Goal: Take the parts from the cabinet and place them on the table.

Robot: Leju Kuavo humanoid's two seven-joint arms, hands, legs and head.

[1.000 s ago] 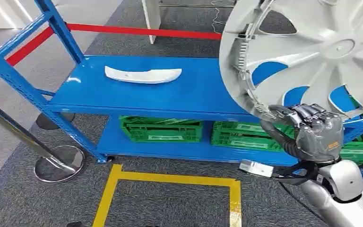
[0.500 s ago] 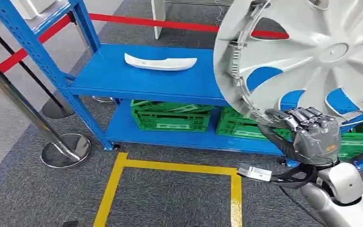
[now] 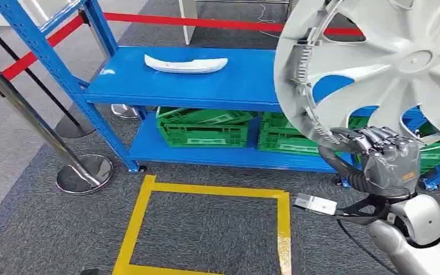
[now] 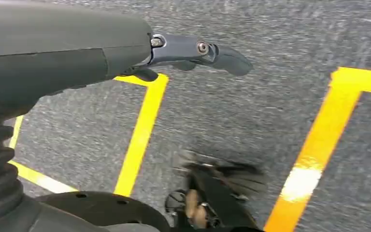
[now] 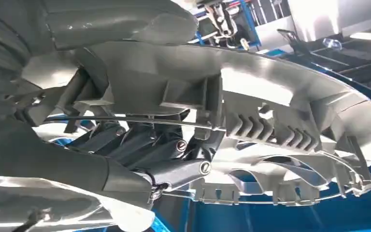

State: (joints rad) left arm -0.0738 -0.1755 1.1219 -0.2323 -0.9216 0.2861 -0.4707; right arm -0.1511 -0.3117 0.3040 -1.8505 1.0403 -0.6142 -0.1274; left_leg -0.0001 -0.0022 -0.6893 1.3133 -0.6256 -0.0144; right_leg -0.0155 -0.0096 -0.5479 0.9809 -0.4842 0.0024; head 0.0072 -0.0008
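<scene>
A large silver hubcap (image 3: 389, 63) stands upright at the right of the head view, held by its lower rim in my right hand (image 3: 378, 157). In the right wrist view my dark fingers (image 5: 149, 145) curl around the hubcap's ribbed inner rim (image 5: 270, 130). A long white curved part (image 3: 184, 63) lies on the top shelf of the blue cabinet (image 3: 149, 89). My left hand (image 4: 193, 50) hangs over the carpet with nothing in it, fingers extended.
Green crates (image 3: 203, 129) sit on the cabinet's lower shelf. A steel barrier post (image 3: 46, 134) with a round base stands at the left, with red tape (image 3: 217, 23) behind. Yellow floor tape (image 3: 206, 192) marks a square on the grey carpet.
The camera has moved: the cabinet and post slid right and then up in the picture. My right hand keeps holding the hubcap in the same grip.
</scene>
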